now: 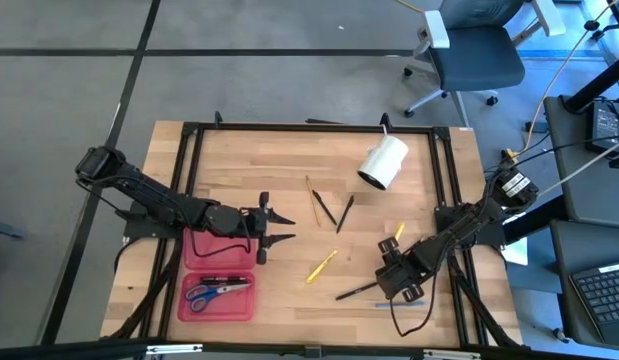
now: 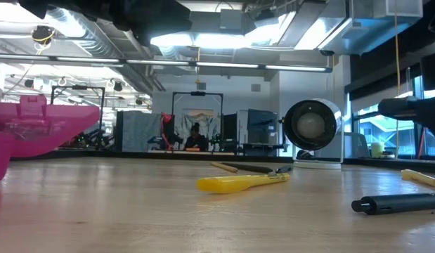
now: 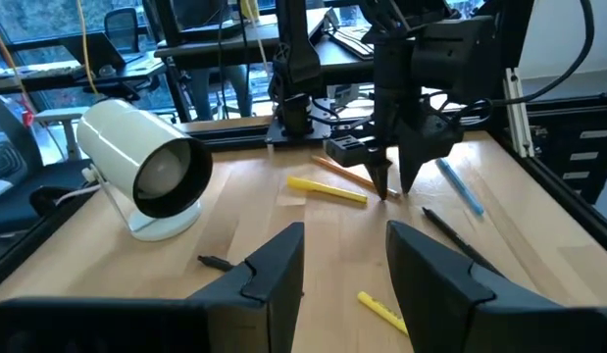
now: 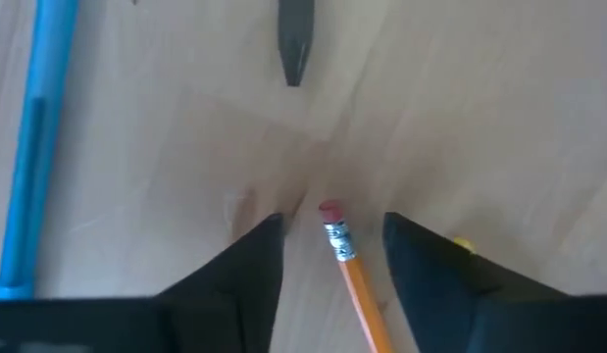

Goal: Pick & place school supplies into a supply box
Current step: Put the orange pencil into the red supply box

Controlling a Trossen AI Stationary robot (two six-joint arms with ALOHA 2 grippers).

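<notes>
So the red supply box sits open near the left front of the table, and the blue-handled scissors are lying in its front half, with a dark pen or two beside them. The left tool hangs just off the box's right edge, fingers spread apart with nothing between them.

The right tool is down on the wood at the right front, with its fingers straddling an orange pencil with a pink eraser. There's daylight on both sides of the pencil, so it's around it but not pinching it.

Lots of clutter right there: a blue pen lies just beside the tool, a black pen sits on its other side, and a short yellow piece is close by. Mid-table there's a yellow marker, a wooden pencil and two dark pens crossing in a V.

The white lamp stands on its base toward the back, well apart from both tools. An office chair stands on the floor beyond the table, and a person sits far off in the room.
</notes>
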